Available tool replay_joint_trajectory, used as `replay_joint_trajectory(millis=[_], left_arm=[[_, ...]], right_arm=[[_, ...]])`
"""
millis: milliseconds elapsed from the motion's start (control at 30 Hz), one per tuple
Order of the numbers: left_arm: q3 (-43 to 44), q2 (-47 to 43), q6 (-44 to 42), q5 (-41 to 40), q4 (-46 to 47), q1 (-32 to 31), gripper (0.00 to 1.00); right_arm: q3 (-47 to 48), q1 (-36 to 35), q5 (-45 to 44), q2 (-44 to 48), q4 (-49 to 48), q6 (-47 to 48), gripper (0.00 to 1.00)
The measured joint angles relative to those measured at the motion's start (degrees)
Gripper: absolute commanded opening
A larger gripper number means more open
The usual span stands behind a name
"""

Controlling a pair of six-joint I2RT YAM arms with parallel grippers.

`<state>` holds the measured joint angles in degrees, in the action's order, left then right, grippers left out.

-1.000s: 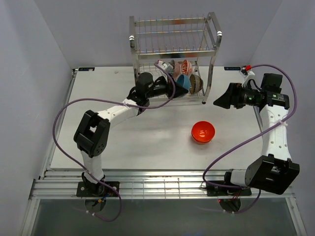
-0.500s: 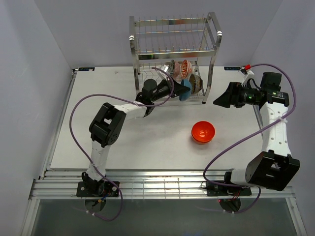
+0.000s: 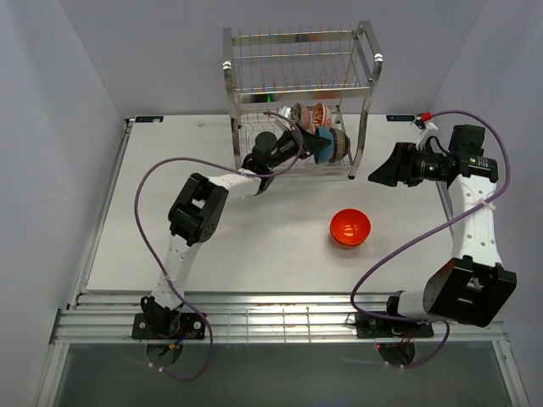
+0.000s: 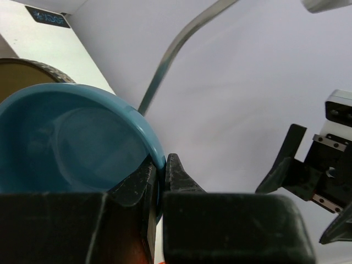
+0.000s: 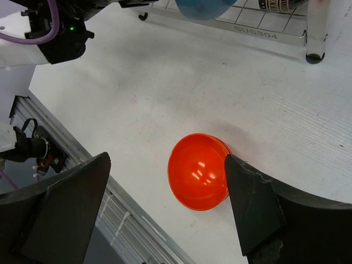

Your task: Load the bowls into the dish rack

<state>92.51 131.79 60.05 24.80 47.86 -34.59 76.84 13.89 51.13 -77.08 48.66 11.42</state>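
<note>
One blue bowl (image 4: pixel 71 143), left pincer (image 4: pixel 161 165) gripping, deeper inside dish rack (image 3: pixel 301 89).

The blue bowl (image 4: pixel 82 137) stands on edge, its rim pinched between the left jaws, at the lower tier of the shiny wire dish rack (image 3: pixel 366 59). Just beyond those jaws, the red-and-white bowl (image 3: pixel 320 114) and the brown bowl (image 3: pixel 338 146) stand racked on edge. The orange-red bowl (image 5: pixel 198 171) sits upright on the table (image 5: pixel 137 99) beneath the spread right jaws.

walls (image 3: pixel 51 85) — plain pale lilac | table (image 3: pixel 254 246) — white, matte top
</note>
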Motion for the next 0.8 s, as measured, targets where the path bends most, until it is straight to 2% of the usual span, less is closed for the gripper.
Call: replay_joint_trajectory(millis=[800], left_arm=[[11.7,11.1,4.7,-0.9,-1.1,1.7,0.0]], right_arm=[[0.0,0.0,-0.4,-1.1,0.9,1.2,0.9]])
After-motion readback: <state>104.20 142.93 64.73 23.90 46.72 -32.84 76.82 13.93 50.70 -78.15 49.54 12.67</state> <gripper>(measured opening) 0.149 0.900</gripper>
